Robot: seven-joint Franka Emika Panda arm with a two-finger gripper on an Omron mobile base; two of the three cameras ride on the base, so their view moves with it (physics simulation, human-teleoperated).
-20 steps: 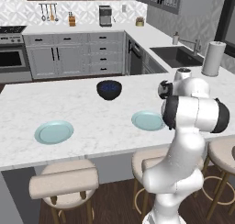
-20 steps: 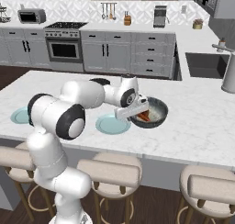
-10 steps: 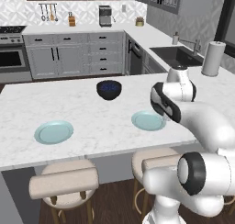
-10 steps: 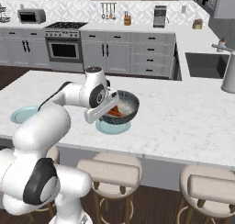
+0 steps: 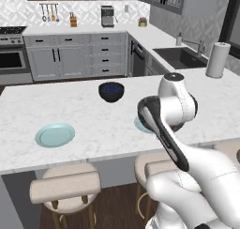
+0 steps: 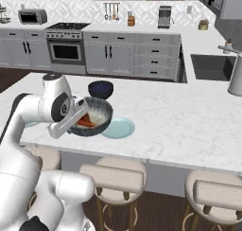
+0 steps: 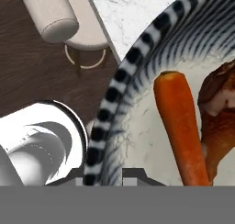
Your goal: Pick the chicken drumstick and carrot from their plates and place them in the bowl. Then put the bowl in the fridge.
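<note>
Both base views look forward and down from behind the arm, left and right, across the stools' edge of the marble tabletop (image 5: 93, 125) toward the far cabinets. They share the dark bowl (image 5: 111, 91) and a teal plate (image 6: 118, 128). The hand view sits very close over a striped bowl (image 7: 137, 81).
</note>
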